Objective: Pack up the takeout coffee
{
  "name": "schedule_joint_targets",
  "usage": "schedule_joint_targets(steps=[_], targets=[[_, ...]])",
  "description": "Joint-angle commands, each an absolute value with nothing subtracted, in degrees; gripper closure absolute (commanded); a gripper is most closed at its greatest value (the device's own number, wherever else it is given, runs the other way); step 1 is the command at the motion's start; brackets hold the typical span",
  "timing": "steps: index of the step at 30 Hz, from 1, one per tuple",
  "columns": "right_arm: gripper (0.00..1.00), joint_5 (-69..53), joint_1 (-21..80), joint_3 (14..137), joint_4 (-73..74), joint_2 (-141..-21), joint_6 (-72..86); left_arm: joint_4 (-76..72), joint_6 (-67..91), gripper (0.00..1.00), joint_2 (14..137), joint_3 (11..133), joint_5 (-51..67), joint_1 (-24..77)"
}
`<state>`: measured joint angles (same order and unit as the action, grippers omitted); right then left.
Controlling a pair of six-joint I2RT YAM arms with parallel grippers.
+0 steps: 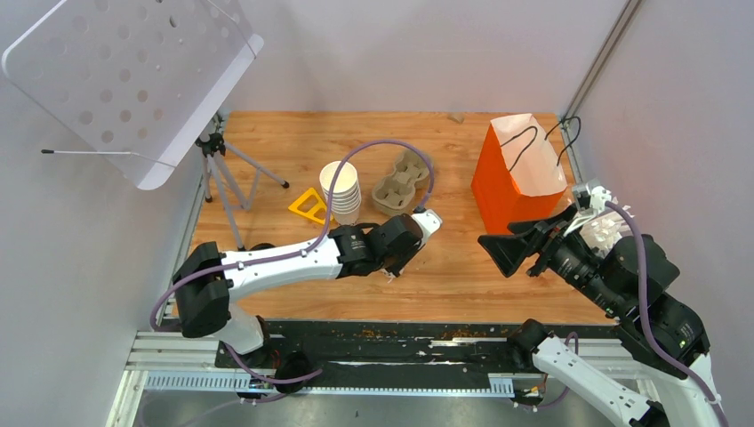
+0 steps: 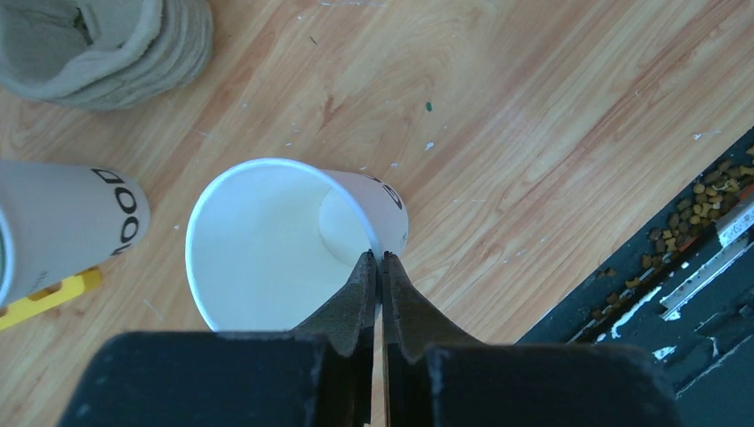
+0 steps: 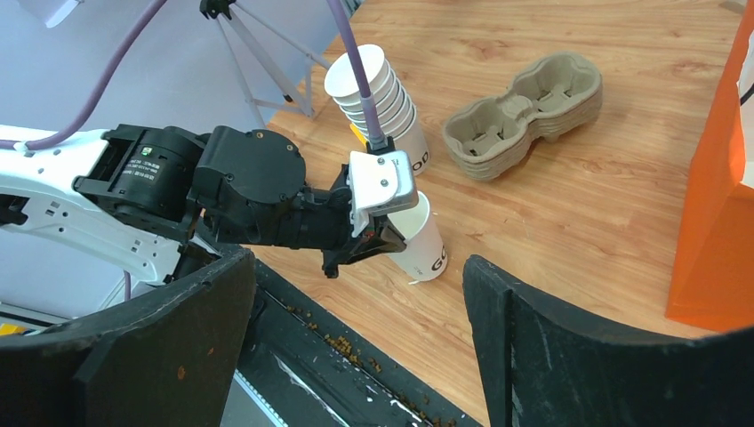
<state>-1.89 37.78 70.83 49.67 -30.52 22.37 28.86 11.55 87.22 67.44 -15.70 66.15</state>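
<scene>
The takeout coffee cup [image 2: 267, 240], a single white paper cup [image 3: 429, 245] with dark lettering, has an open mouth and an empty inside. It stands upright with its base on the wooden table near the front edge. My left gripper [image 2: 380, 256] is shut on its rim, one finger inside and one outside, and the same grip shows from the side, with the left gripper [image 3: 391, 233] over the cup. From above, the left gripper [image 1: 396, 262] hides most of the cup. My right gripper [image 3: 356, 262] is open and holds nothing. The right gripper [image 1: 509, 245] hovers to the right of the cup, in front of the bag.
A stack of white cups [image 1: 342, 189] stands behind the left arm, with stacked pulp cup carriers [image 1: 402, 182] beside it. An orange paper bag [image 1: 511, 178] stands open at the back right. A yellow triangle [image 1: 308, 206] and a tripod [image 1: 218, 165] are at the left. A black rail [image 1: 382, 342] runs along the near edge.
</scene>
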Motion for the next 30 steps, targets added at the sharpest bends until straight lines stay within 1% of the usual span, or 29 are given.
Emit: schedule_joint_targets(steps=[1, 7, 10, 12, 14, 18, 19, 21, 22, 26, 30], targets=[[0.14, -0.5, 37.6, 72.4, 50.2, -29.8, 21.9, 23.9, 14.6, 0.89, 88.0, 66.1, -15.7, 67.0], [0.14, 2.9, 37.7, 72.6, 51.5, -29.6, 22.1, 25.8, 15.5, 0.66, 87.3, 66.3, -13.1, 67.8], [0.14, 2.3, 37.7, 72.4, 51.2, -29.7, 22.7, 29.0, 16.4, 0.55, 85.7, 69.0, -11.9, 67.8], [0.14, 1.6, 37.6, 72.0, 51.2, -29.8, 23.0, 31.1, 17.0, 0.43, 83.7, 70.7, -11.1, 67.8], [0.14, 0.9, 37.6, 71.0, 51.2, -29.7, 23.4, 33.6, 17.4, 0.33, 81.7, 73.1, -11.4, 67.8], [0.14, 0.9, 37.7, 69.6, 51.1, -29.3, 23.9, 40.5, 18.8, 0.19, 78.4, 77.2, -16.3, 67.8], [0.14, 1.0, 37.7, 69.6, 51.2, -29.3, 23.9, 42.3, 19.5, 0.12, 77.4, 77.7, -18.4, 67.8], [0.14, 1.6, 37.7, 69.7, 51.3, -29.1, 24.1, 46.1, 21.8, 0.02, 75.8, 78.4, -24.0, 67.8], [0.14, 1.9, 37.7, 69.7, 51.4, -29.0, 24.3, 48.1, 22.7, 0.0, 74.9, 78.4, -26.7, 67.7], [0.14, 2.4, 37.6, 68.8, 50.8, -28.2, 24.9, 53.9, 25.7, 0.0, 71.8, 77.2, -35.2, 66.6], [0.14, 2.4, 37.6, 67.8, 50.2, -27.7, 25.7, 58.4, 30.2, 0.0, 68.0, 73.6, -35.5, 59.7]])
